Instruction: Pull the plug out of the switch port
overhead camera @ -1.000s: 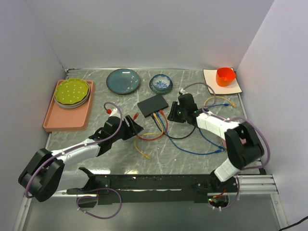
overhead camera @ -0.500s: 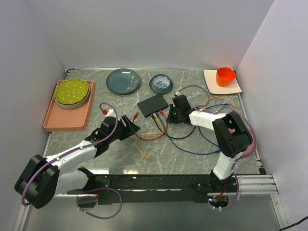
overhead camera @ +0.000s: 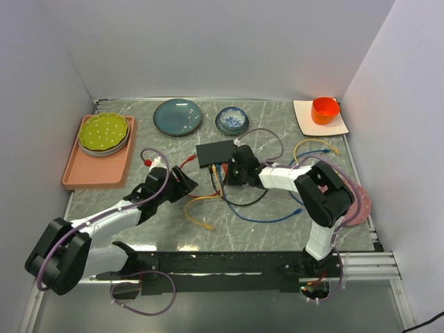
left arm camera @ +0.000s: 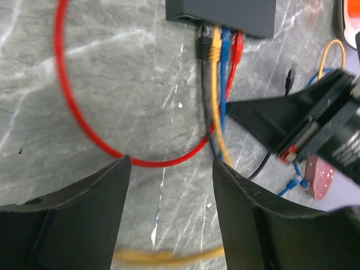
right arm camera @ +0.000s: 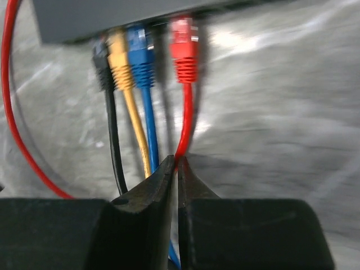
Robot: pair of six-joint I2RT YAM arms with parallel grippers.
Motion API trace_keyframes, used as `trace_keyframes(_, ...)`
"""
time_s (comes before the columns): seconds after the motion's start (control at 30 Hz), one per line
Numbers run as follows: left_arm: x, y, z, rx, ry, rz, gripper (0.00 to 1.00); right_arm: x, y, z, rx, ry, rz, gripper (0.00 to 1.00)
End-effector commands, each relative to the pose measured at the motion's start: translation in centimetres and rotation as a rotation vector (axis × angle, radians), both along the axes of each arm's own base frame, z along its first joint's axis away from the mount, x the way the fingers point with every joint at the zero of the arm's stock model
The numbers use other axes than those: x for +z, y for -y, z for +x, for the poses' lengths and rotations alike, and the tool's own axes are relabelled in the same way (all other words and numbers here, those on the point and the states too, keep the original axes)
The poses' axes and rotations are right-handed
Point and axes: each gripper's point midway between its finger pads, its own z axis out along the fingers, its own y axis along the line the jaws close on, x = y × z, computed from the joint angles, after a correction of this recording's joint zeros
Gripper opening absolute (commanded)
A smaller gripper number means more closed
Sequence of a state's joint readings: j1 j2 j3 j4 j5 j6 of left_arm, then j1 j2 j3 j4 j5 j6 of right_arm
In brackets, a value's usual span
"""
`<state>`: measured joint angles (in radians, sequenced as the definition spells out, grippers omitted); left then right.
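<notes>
The switch [overhead camera: 215, 152] lies flat at mid-table, also seen in the right wrist view [right arm camera: 112, 17] and the left wrist view [left arm camera: 225, 14]. Black, yellow, blue and red plugs sit in a row along its near edge. The red plug [right arm camera: 184, 53] is the rightmost, its clear tip showing at the switch's edge. My right gripper [right arm camera: 177, 166] [overhead camera: 232, 171] is shut on the red cable [right arm camera: 185, 124] a short way behind that plug. My left gripper [left arm camera: 171, 169] [overhead camera: 189, 182] hangs open over the red cable's loop, holding nothing.
Loose red [left arm camera: 73, 124], yellow [overhead camera: 198, 211], blue [overhead camera: 270, 218] and black cables sprawl in front of the switch. A pink tray [overhead camera: 94, 182] with a green plate stands at the left. A teal plate [overhead camera: 177, 116], blue bowl [overhead camera: 232, 120] and orange cup [overhead camera: 325, 109] line the back.
My right gripper has moved left to the switch's plugs and closed on the red cable. The switch has turned and shifted slightly left, dragging the cables. The left arm barely moved.
</notes>
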<state>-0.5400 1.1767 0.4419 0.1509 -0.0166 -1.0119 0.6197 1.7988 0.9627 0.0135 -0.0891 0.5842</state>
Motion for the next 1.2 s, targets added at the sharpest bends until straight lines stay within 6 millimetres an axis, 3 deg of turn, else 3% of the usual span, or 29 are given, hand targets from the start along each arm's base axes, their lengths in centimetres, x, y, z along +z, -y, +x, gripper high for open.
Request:
trace_keyframes(0.0, 2.2, -0.2, 1.9, 0.05, 0.054, -0.014, 0.66, -1.3, -2.3, -2.5, 0.067, -0.037, -0.006, 0.11)
trace_keyframes(0.1, 3.3, -0.8, 2.9, 0.081, 0.079, -0.004, 0.66, -0.1, -1.9, -2.0, 0.033, -0.001, -0.013, 0.13)
trace_keyframes(0.17, 4.7, -1.2, 3.9, 0.11, 0.106, -0.008, 0.66, 0.5, -0.4, -1.8, -0.001, 0.021, -0.043, 0.19)
trace_keyframes(0.2, 5.2, -1.4, 4.4, 0.126, 0.117, -0.012, 0.66, 1.9, 0.2, -1.1, -0.022, 0.053, -0.03, 0.22)
trace_keyframes(0.27, 7.6, -1.0, 6.0, 0.144, 0.167, -0.042, 0.66, 2.9, 0.8, -0.4, -0.037, 0.073, -0.021, 0.3)
trace_keyframes(0.3, 7.5, -0.9, 6.7, 0.153, 0.168, -0.031, 0.66, 3.6, 1.5, 0.5, -0.06, 0.086, -0.01, 0.32)
trace_keyframes(0.33, 9.6, -0.4, 8.0, 0.155, 0.207, -0.043, 0.66, 4.1, 1.3, 0.7, -0.051, 0.085, 0.013, 0.32)
trace_keyframes(0.37, 10.1, -0.1, 8.8, 0.157, 0.214, -0.041, 0.66, 4.2, 1.4, 1.0, -0.05, 0.079, 0.032, 0.34)
trace_keyframes(0.4, 9.0, 0.4, 9.8, 0.15, 0.189, -0.02, 0.65, 4.0, 1.3, 1.3, -0.05, 0.07, 0.053, 0.34)
trace_keyframes(0.43, 10.9, 1.3, 11.1, 0.128, 0.224, -0.028, 0.65, 4.4, 1.0, 1.8, -0.042, 0.055, 0.121, 0.35)
trace_keyframes(0.47, 11.0, 1.6, 12.0, 0.122, 0.223, -0.031, 0.61, 4.3, 0.8, 1.9, -0.035, 0.039, 0.157, 0.35)
trace_keyframes(0.5, 9.5, 2.3, 13.1, 0.104, 0.192, -0.027, 0.57, 4.3, 0.2, 2.6, -0.04, 0.04, 0.209, 0.35)
trace_keyframes(0.53, 10.6, 3.5, 14.0, 0.059, 0.209, -0.064, 0.53, 4.0, 0.2, 2.8, -0.039, 0.026, 0.238, 0.35)
trace_keyframes(0.57, 10.3, 3.5, 15.0, 0.054, 0.203, -0.081, 0.47, 4.1, -0.4, 2.7, -0.017, 0.009, 0.276, 0.35)
trace_keyframes(0.6, 8.4, 4.0, 16.0, 0.04, 0.165, -0.09, 0.44, 3.2, -0.7, 2.7, -0.018, -0.025, 0.293, 0.36)
trace_keyframes(0.67, 8.3, 4.9, 17.3, -0.021, 0.145, -0.149, 0.36, 3.8, -1.7, 3.1, 0.018, -0.024, 0.358, 0.37)
trace_keyframes(0.7, 6.0, 5.1, 17.8, -0.03, 0.096, -0.144, 0.36, 3.4, -1.9, 3.1, 0.017, -0.043, 0.377, 0.38)
trace_keyframes(0.77, 5.9, 5.4, 19.1, -0.071, 0.093, -0.174, 0.35, 3.9, -2.6, 3.7, 0.039, -0.03, 0.418, 0.4)
trace_keyframes(0.8, 4.3, 5.6, 19.4, -0.081, 0.061, -0.175, 0.35, 3.4, -2.8, 3.8, 0.039, -0.046, 0.424, 0.4)
trace_keyframes(0.97, 3.6, 5.4, 20.8, -0.101, 0.068, -0.212, 0.36, 4.0, -3.5, 5.1, 0.047, -0.037, 0.462, 0.43)
trace_keyframes(1.17, 2.7, 5.2, 20.6, -0.117, 0.066, -0.213, 0.39, 3.7, -3.0, 6.1, 0.007, -0.041, 0.459, 0.44)
